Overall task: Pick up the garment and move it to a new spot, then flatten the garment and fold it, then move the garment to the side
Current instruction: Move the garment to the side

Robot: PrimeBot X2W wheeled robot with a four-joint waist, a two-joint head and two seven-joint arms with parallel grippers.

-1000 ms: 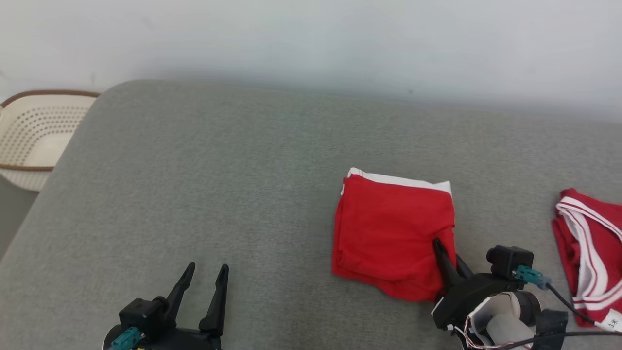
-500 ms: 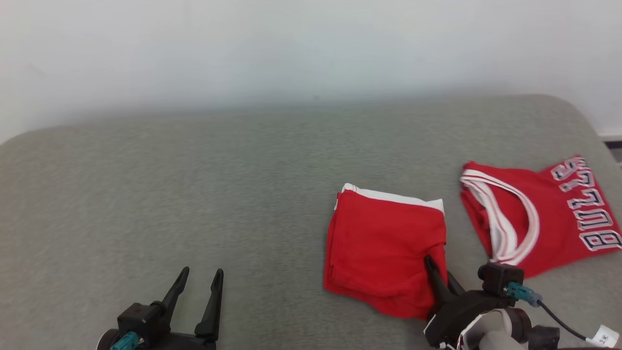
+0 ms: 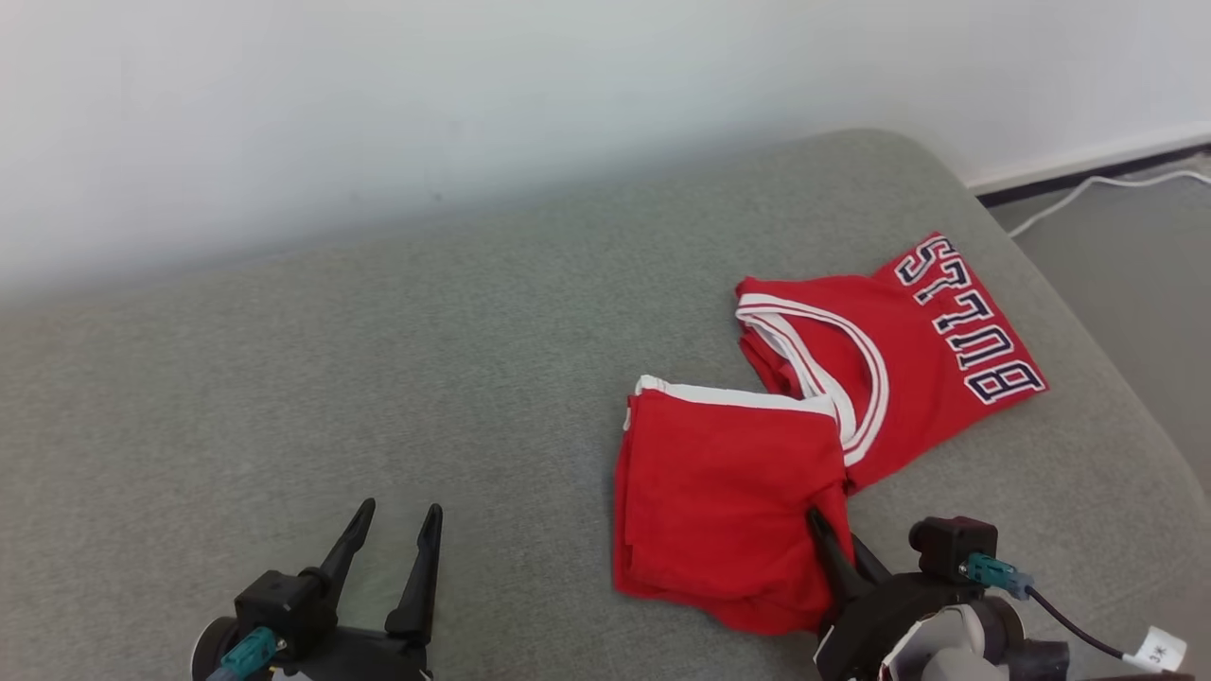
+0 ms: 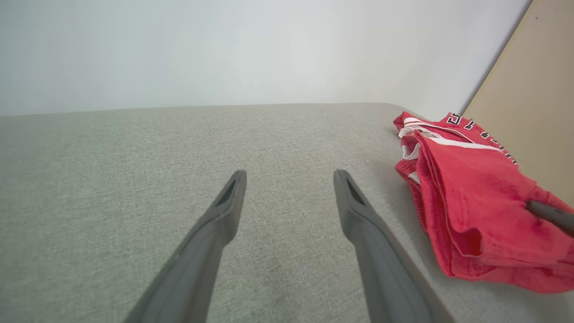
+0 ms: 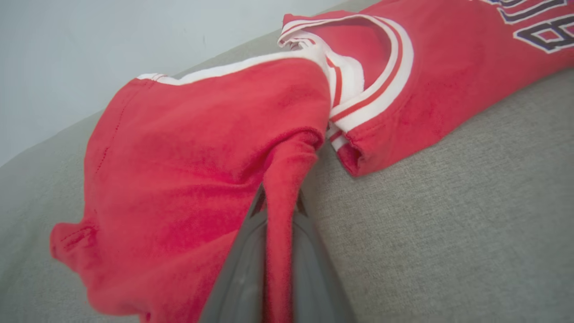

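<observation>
The head camera is looking forward and down from behind both claws, with the left claw and right claw at its bottom edge. The left wrist camera is skimming low along its own fingers, sharing the folded red garment off to that claw's right. The right wrist camera is sitting close against that garment, right at its claw's tips.

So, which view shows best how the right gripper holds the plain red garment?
Right wrist view: the right gripper pinches a ridge of the plain red garment. Head view shows it from above; left wrist view, one finger.
</observation>
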